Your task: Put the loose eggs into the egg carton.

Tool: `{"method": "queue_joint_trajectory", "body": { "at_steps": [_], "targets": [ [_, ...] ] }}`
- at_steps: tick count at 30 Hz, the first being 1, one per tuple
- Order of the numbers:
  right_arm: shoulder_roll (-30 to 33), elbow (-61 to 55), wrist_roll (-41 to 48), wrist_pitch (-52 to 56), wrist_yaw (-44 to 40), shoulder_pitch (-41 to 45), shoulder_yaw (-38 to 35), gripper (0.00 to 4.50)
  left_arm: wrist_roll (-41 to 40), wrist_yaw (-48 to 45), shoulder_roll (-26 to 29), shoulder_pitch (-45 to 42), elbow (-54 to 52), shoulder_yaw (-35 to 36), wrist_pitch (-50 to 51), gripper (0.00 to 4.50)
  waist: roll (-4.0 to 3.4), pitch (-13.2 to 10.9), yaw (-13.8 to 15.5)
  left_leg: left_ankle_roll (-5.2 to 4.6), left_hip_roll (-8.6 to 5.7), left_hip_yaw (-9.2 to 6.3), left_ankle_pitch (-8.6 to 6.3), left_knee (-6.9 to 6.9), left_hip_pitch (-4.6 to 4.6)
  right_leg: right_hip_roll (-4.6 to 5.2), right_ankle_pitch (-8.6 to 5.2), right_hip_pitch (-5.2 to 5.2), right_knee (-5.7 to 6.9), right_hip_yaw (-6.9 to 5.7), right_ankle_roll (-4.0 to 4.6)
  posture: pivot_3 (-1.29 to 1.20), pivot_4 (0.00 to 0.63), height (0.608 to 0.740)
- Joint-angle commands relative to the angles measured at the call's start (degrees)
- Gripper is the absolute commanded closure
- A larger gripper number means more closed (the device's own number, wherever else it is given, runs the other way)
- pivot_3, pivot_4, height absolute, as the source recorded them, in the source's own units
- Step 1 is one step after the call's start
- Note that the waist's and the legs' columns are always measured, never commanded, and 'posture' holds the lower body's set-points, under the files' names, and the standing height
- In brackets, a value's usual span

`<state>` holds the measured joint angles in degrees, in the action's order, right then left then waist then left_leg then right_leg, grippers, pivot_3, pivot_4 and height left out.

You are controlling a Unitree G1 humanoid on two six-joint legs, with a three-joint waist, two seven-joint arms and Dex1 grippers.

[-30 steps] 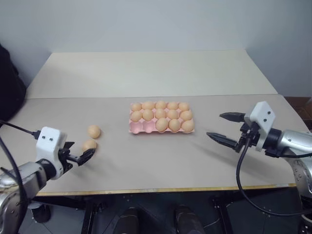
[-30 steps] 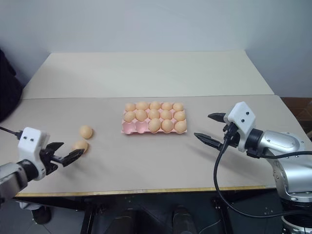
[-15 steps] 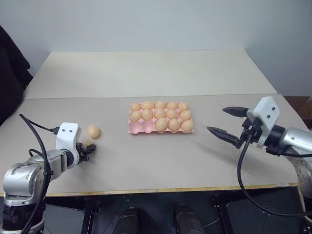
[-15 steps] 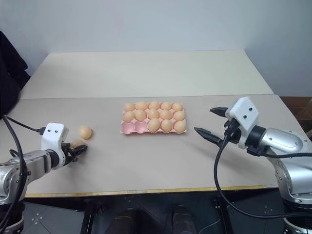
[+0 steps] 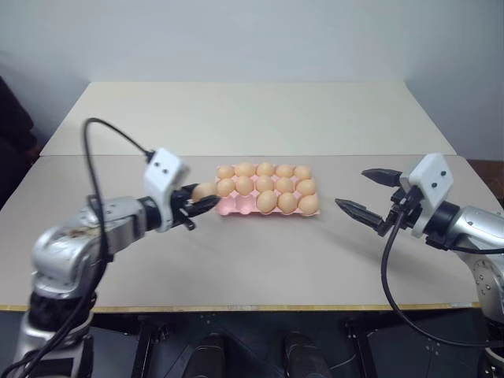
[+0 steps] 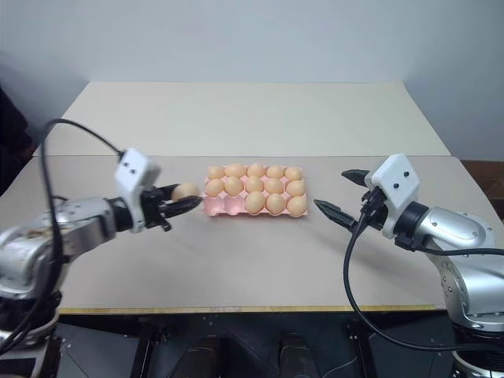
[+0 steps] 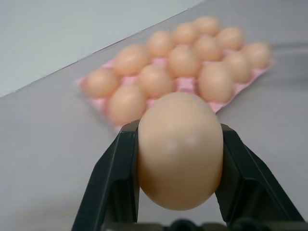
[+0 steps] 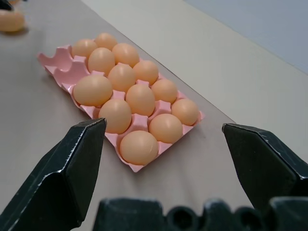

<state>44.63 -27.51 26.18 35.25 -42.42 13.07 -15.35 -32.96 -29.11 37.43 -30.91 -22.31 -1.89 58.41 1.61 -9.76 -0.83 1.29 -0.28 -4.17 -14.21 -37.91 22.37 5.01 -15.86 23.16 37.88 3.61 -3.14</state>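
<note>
A tan loose egg (image 5: 203,190) is held above the table just off the left end of the pink egg carton (image 5: 236,206), with my left gripper (image 5: 208,197) shut on it. In the left wrist view the egg (image 7: 179,149) sits between the two black fingers (image 7: 113,183), with the carton (image 7: 185,84) beyond it. The back and middle rows are full, and the front row holds three eggs on the right. Its two front-left cups are bare. My right gripper (image 5: 353,187) hovers open to the right of the carton, apart from it, with nothing between its fingers.
The carton lies on the near beige table (image 5: 260,260), whose front edge runs below both arms. A second table (image 5: 252,114) butts against it behind the seam. A dark object (image 5: 12,134) stands at the far left. A black cable (image 5: 110,130) loops above my left arm.
My left gripper shut on a loose egg at the left, lifted it and carried it right to the carton's left end. The view shifted a little. The right gripper stayed put, open.
</note>
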Motion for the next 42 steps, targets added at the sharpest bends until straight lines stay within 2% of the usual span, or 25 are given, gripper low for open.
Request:
{"method": "queue_joint_trajectory", "body": {
  "at_steps": [1, 4, 9, 13, 17, 20, 23, 26, 35, 37, 42],
  "targets": [
    [0.0, -1.9, 0.9, -0.9, 0.8, 0.2, -1.1, 0.0, 5.1, -2.6, -0.8, -4.4, 5.5, -5.9, -4.6, 2.75, 0.0, 0.0, -0.2, 0.0, 0.01, 0.0, 0.0, 0.0, -0.01, -0.02, 0.0, 0.0, 0.01, 0.01, 0.0, 0.0, 0.15, 0.74],
    [-0.2, -2.9, 1.3, -0.7, 1.2, -0.3, -1.5, 0.0, 8.4, -3.5, -1.9, -7.3, 10.2, -9.3, -6.5, 2.75, 0.0, 0.0, -0.5, -0.01, 0.03, 0.0, 0.0, 0.0, -0.03, -0.06, 0.0, 0.01, 0.04, 0.05, 0.0, 0.0, 0.15, 0.74],
    [-1.1, -3.4, 1.8, 0.4, 3.4, -0.4, -2.4, 0.0, 8.2, -7.3, -3.0, -9.4, 13.0, -7.8, -8.7, 1.26, 0.0, 0.0, -0.4, -0.01, 0.02, 0.0, 0.01, -0.01, -0.05, -0.06, 0.0, -0.01, 0.07, 0.05, 0.0, 0.0, 0.15, 0.74],
    [-0.9, -3.1, 2.0, 0.2, 3.9, -0.5, -3.1, 0.0, 5.5, -8.9, -2.9, -8.3, 11.2, -1.7, -10.4, 0.02, 0.0, 0.0, -0.4, -0.01, 0.04, -0.01, 0.01, -0.01, -0.01, -0.05, 0.0, 0.02, 0.05, 0.04, 0.0, 0.0, 0.15, 0.74],
    [-0.6, -2.7, 2.3, -0.1, 4.1, -0.5, -3.3, 0.0, 2.9, -11.5, 2.0, -5.4, 9.7, 6.3, -10.2, 0.02, 0.0, 0.0, -0.8, -0.01, 0.07, 0.0, 0.01, -0.01, -0.06, -0.07, 0.0, 0.02, 0.09, 0.05, 0.0, 0.0, 0.15, 0.74],
    [-0.6, -2.7, 2.8, -0.3, 3.8, -0.5, -3.1, 0.0, 0.2, -14.9, 7.8, -1.0, 9.4, 15.3, -10.7, 0.02, -0.01, 0.0, -1.5, -0.01, 0.08, -0.01, 0.01, -0.01, -0.07, -0.08, 0.0, 0.02, 0.09, 0.06, 0.0, 0.0, 0.15, 0.74],
    [-0.5, -2.3, 3.1, -0.6, 3.4, -0.5, -2.8, 0.0, 0.1, -18.1, 13.3, 6.7, 8.0, 22.6, -12.5, 0.02, -0.01, 0.0, -1.8, -0.01, 0.1, -0.02, 0.0, 0.0, -0.07, -0.1, -0.01, 0.04, 0.08, 0.06, 0.0, 0.0, 0.15, 0.74],
    [-0.4, -1.9, 3.2, -0.9, 2.9, -0.4, -2.4, 0.0, -0.9, -20.5, 15.4, 14.5, 6.4, 29.8, -13.7, 0.02, -0.02, 0.0, -1.6, -0.01, 0.11, -0.02, 0.01, 0.01, -0.09, -0.09, -0.01, 0.02, 0.07, 0.06, 0.0, 0.0, 0.15, 0.74],
    [1.1, -1.3, 6.0, -0.5, -1.6, -0.7, -3.5, 0.0, -5.3, -30.5, 13.7, 39.6, -0.4, 49.2, -16.5, 0.02, -0.02, 0.0, -1.4, -0.01, 0.14, 0.0, -0.01, 0.04, -0.1, -0.04, -0.01, -0.02, -0.02, 0.03, 0.01, 0.0, 0.15, 0.74],
    [1.4, -1.0, 6.3, -0.5, -2.1, -0.3, -3.3, 0.0, -6.5, -28.1, 12.1, 40.9, -1.7, 50.8, -15.8, 0.02, -0.01, 0.0, -1.3, -0.01, 0.14, 0.01, -0.01, 0.05, -0.15, -0.04, -0.01, -0.04, -0.01, 0.03, 0.01, 0.0, 0.15, 0.74],
    [1.6, 0.3, 6.0, -0.9, -2.7, 1.1, -2.5, 0.0, -6.2, -24.4, 10.3, 41.3, -3.9, 48.1, -16.9, 0.02, 0.0, 0.0, -1.0, -0.01, 0.11, 0.01, -0.01, 0.05, -0.25, 0.0, -0.01, -0.19, -0.02, 0.0, 0.01, 0.0, 0.15, 0.74]
  ]
}}
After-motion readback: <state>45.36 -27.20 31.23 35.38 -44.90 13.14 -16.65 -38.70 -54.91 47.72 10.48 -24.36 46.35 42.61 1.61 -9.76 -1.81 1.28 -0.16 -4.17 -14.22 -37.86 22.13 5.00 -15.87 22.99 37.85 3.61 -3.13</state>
